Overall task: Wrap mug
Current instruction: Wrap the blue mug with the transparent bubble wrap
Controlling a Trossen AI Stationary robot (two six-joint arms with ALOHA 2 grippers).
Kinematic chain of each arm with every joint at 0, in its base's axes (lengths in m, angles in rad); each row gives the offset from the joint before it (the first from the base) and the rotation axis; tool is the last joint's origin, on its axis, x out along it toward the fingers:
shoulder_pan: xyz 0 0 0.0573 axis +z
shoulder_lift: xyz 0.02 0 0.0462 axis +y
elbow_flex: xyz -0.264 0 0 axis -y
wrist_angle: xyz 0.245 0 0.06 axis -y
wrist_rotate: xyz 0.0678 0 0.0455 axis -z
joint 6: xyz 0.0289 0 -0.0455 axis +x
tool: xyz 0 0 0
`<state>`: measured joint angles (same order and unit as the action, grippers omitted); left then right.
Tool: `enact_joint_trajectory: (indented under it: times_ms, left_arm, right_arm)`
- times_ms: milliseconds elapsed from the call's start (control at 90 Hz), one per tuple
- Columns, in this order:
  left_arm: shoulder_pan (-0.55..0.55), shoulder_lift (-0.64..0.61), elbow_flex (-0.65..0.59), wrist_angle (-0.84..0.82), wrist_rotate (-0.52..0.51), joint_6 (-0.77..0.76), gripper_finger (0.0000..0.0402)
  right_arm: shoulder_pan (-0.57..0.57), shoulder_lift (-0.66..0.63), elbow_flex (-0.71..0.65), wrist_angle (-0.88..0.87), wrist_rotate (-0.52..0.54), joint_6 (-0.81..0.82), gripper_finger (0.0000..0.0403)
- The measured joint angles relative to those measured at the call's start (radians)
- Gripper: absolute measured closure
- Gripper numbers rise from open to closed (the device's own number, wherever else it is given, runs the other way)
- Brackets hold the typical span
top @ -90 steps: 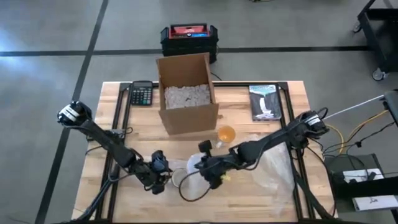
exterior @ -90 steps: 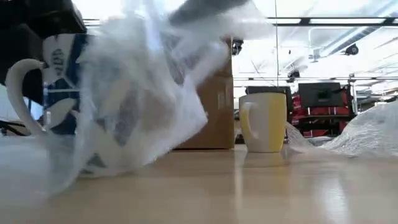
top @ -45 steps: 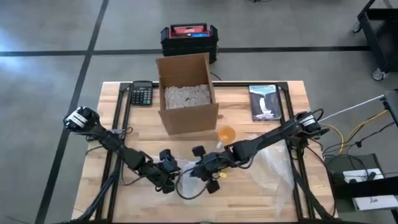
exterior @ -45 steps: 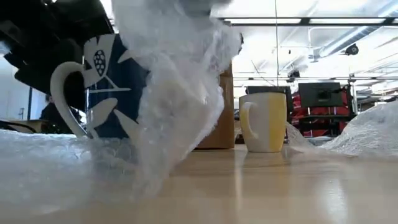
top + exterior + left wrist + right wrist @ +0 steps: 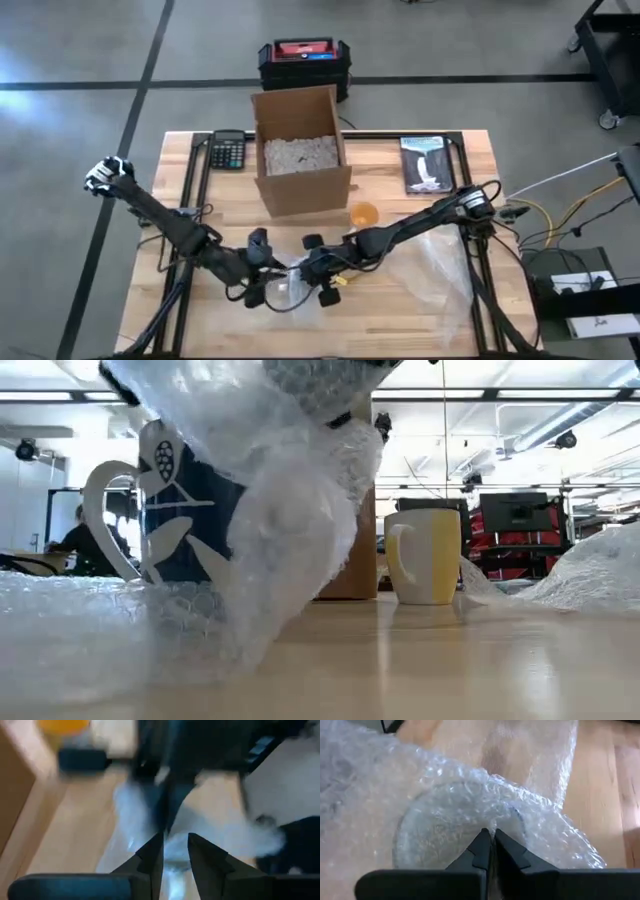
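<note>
Two end effectors met over the blue-and-white mug (image 5: 185,510), which stood upright at about six o'clock on the tabletop (image 5: 420,310), half draped in bubble wrap (image 5: 290,530). The right end effector (image 5: 492,851) had its fingers pressed together on a fold of wrap above the mug's mouth; the left end effector (image 5: 175,851) showed only a narrow gap, nothing clearly held. We judged the mug heavy, rigid and breakable, the wrap light, limp and slippery, best pinched at an edge. A yellow mug (image 5: 425,555) stood apart.
</note>
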<state>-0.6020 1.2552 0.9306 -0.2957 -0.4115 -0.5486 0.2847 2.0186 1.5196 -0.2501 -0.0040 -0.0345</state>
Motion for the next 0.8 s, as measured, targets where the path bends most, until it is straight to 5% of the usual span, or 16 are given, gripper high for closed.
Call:
enact_joint_trajectory:
  times_ms: [433,800]
  left_arm:
    - [0.046,0.281,-0.042,0.194,0.016,0.018,0.0326]
    - [0.046,0.309,-0.039,0.206,0.021,-0.001,0.0326]
  right_arm:
    - [-0.005,0.006,0.109,-0.204,-0.004,0.065,0.0403]
    - [-0.001,0.007,0.338,-0.457,-0.051,0.091,0.0403]
